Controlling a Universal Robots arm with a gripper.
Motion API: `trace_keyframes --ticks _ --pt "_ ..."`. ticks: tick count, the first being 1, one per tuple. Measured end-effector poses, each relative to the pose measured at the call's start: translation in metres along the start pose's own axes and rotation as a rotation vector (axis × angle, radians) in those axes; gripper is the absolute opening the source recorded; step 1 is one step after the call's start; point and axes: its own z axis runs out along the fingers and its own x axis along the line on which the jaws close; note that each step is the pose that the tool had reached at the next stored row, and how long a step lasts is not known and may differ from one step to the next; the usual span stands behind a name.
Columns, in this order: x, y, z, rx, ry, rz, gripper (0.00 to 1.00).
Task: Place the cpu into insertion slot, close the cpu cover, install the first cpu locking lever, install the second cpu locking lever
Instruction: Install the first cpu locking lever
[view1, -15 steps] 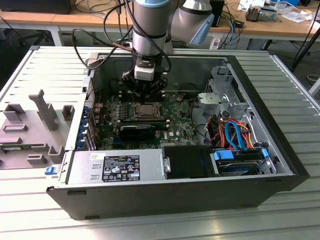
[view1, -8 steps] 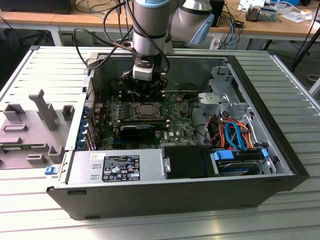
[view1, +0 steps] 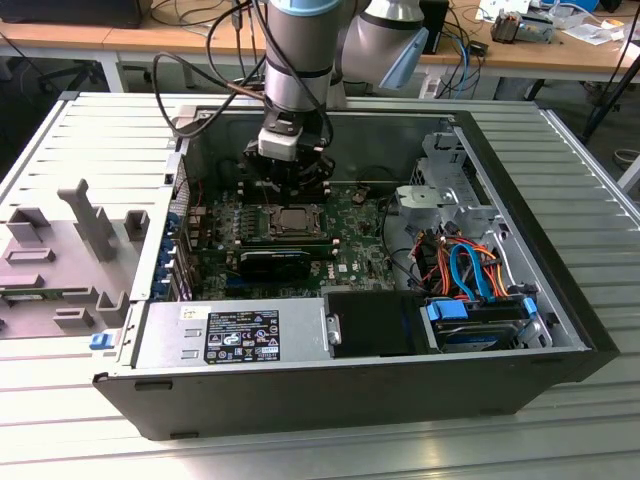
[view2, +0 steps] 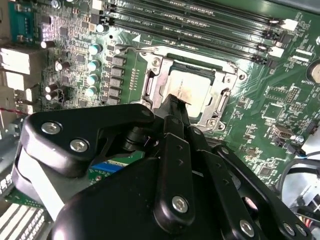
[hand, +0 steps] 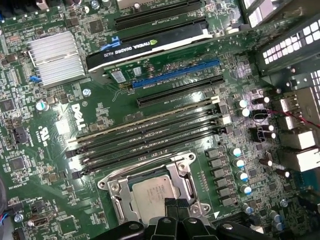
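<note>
Where the black fingers (view2: 176, 107) narrow to a point, they sit pressed together with nothing between them, the gripper (view2: 175, 102) clenched shut and its tip right at the near edge of the chip (view2: 192, 90). Chip lies flat inside the socket (view2: 195, 85), dull silver top showing. Metal cover frame (view2: 160, 80) is down around the chip, its square window leaving the top exposed. A thin wire lever (view2: 131, 48) runs along one side of the socket; cannot tell whether it is latched.

First wrist view, same group: chip (hand: 156, 192), cover frame (hand: 117, 192), fingertips (hand: 172, 207) just beside the chip's edge.

Green board (hand: 45, 150) carries all of it. Long memory slots (hand: 150, 137) run next to the socket. Beyond them a black expansion card (hand: 150, 42) and a finned silver heatsink (hand: 54, 57).

Exterior view: arm (view1: 300, 60) reaches down into the open computer case (view1: 560, 340), gripper (view1: 290, 170) over the socket (view1: 297, 220) near the board's middle. Grey ribbed table (view1: 90, 140) underneath.
</note>
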Motion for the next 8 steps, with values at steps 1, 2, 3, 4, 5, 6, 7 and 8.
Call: trace_keyframes --ticks 1,2,3,4,5,6,7,8 --pt "0.0000 0.0000 0.0000 0.0008 0.0001 0.012 0.11" --pt "0.0000 0.0000 0.0001 0.0022 0.0003 0.030 0.11" --pt "0.0000 0.0000 0.0002 0.0034 0.0004 0.044 0.11" --pt "0.0000 0.0000 0.0004 0.0056 0.0007 0.075 0.11" --pt "0.0000 0.0000 0.0005 0.0072 0.0008 0.098 0.11" --pt "0.0001 0.0000 0.0007 0.0095 0.0010 0.129 0.11" --pt "0.0001 0.0000 0.0009 0.0116 0.0013 0.158 0.11" --pt "0.0001 0.0000 0.0011 0.0131 0.0015 0.179 0.11"
